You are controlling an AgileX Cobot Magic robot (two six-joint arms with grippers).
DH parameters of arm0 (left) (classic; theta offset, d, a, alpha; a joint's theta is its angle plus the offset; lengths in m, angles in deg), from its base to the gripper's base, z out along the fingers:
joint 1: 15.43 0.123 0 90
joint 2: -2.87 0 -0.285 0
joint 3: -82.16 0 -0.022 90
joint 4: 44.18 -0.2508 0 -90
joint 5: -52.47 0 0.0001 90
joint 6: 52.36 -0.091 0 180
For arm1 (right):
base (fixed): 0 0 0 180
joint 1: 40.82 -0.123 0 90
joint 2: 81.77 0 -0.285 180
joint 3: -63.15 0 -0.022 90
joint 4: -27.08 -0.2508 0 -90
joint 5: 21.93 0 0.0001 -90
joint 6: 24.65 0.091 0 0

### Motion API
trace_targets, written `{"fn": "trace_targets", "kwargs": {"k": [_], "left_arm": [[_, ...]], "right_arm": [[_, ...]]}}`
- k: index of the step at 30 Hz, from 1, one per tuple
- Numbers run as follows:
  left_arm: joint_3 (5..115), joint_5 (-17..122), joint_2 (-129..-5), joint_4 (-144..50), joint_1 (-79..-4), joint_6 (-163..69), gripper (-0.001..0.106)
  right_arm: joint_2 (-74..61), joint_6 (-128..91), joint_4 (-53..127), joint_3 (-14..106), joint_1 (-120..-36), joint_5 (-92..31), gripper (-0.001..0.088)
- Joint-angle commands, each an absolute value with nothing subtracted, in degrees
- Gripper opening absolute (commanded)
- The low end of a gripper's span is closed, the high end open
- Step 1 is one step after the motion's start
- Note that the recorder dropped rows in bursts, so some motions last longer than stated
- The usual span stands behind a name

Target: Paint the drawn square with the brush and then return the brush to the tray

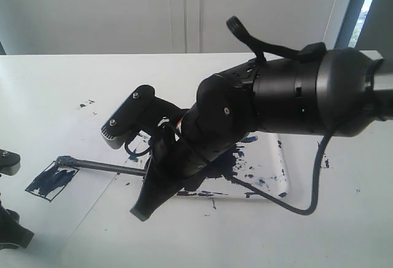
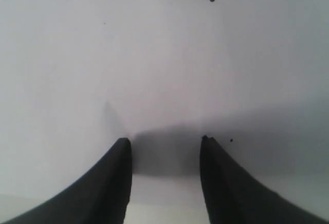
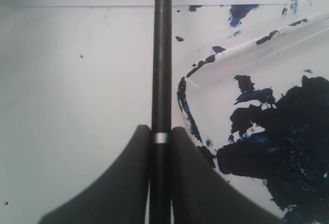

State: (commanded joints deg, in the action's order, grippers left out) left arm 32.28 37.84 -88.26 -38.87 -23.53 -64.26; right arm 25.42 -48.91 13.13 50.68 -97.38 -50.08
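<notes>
For painting, the brush (image 3: 162,54) is clenched by the right gripper (image 3: 161,130), tip beyond its fingers at the drawn square (image 1: 52,181); the left gripper (image 2: 164,143) is parted, empty.

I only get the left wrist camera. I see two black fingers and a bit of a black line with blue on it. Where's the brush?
Observer: The right gripper holds the brush, jaws shut on its handle.
Child: Is the square all painted?
Observer: No. The exterior view shows the drawn square only partly smeared blue, with the brush tip at one corner.
Child: And the tray?
Observer: The tray lies right beside the right gripper, blotched with dark blue paint.
</notes>
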Motion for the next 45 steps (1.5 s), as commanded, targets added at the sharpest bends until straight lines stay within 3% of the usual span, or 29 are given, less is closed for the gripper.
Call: {"fn": "trace_targets", "kwargs": {"k": [45], "left_arm": [[32.28,38.07,-88.26,-38.87,-23.53,-64.26,0.048]], "right_arm": [[25.57,-50.17,13.25,50.68,-99.62,-48.35,0.0000]]}}
